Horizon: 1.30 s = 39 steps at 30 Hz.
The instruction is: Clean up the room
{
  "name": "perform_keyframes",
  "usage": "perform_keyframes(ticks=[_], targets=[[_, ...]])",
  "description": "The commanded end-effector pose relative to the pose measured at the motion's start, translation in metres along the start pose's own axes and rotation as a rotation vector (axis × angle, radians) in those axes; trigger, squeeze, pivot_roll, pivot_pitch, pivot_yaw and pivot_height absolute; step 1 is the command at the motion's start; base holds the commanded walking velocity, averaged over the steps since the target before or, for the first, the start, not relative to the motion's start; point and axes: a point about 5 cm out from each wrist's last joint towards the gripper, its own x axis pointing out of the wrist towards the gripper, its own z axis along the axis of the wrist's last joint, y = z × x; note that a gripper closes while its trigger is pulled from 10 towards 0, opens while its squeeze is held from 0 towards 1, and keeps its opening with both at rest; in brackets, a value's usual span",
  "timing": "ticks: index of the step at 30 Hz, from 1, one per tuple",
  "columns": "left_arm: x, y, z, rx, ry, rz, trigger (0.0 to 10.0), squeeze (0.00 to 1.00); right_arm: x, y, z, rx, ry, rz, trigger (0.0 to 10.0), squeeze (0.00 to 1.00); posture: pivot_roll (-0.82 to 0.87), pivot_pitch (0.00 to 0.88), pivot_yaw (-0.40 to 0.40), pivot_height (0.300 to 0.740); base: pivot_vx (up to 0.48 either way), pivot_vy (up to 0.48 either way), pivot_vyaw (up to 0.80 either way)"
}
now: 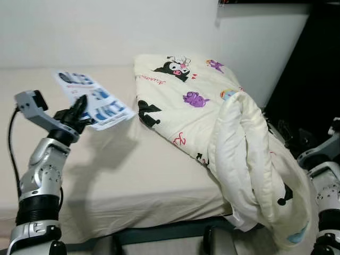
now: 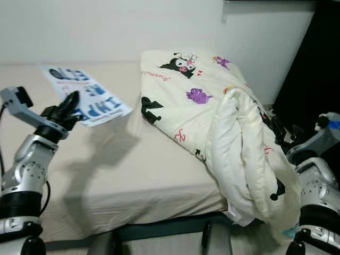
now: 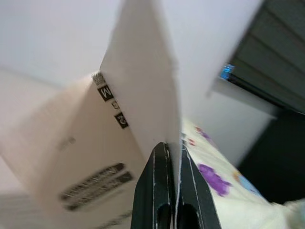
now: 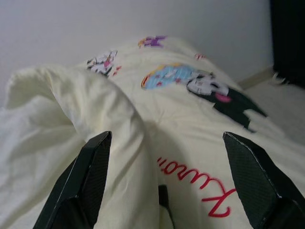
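Two left fingers (image 3: 164,191) pinch a leaflet (image 1: 94,100) above the bed (image 1: 133,164); right fingers (image 4: 252,181) spread.

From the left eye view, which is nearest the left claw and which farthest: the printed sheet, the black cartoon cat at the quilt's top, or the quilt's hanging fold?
1. Printed sheet: pinched in the left end effector, above the bed.
2. Black cartoon cat: further right, near the wall.
3. Hanging fold: farthest, draped over the bed's right corner.
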Motion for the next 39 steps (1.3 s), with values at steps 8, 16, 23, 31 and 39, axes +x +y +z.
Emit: perform_keyframes(ticks=[8, 16, 23, 31, 39], targets=[[-0.004, 0.012, 0.045, 0.102, -0.085, 0.099, 10.0, 0.00, 0.009, 0.002, -0.001, -0.055, 0.039, 0.019, 10.0, 0.00, 0.10, 0.210, 0.012, 0.492, 0.000, 0.000, 0.00], [-0.006, 0.005, 0.042, 0.147, -0.046, 0.094, 10.0, 0.00, 0.020, 0.014, -0.008, -0.173, 0.170, 0.115, 10.0, 0.00, 0.11, 0.248, 0.013, 0.492, 0.000, 0.000, 0.00], [-0.010, 0.007, 0.039, 0.143, -0.031, 0.113, 10.0, 0.00, 0.023, 0.025, -0.007, -0.230, 0.211, 0.247, 0.0, 0.00, 0.11, 0.237, 0.003, 0.492, 0.000, 0.000, 0.00], [-0.009, 0.004, 0.032, 0.127, -0.027, 0.114, 10.0, 0.00, 0.023, 0.028, -0.008, -0.299, 0.270, 0.327, 0.0, 0.00, 0.09, 0.206, -0.009, 0.492, 0.000, 0.000, 0.00], [-0.006, 0.004, 0.036, 0.146, -0.059, 0.134, 10.0, 0.00, 0.026, 0.050, 0.001, -0.278, 0.247, 0.513, 0.0, 0.00, 0.08, 0.178, -0.027, 0.492, 0.000, 0.000, 0.00]])
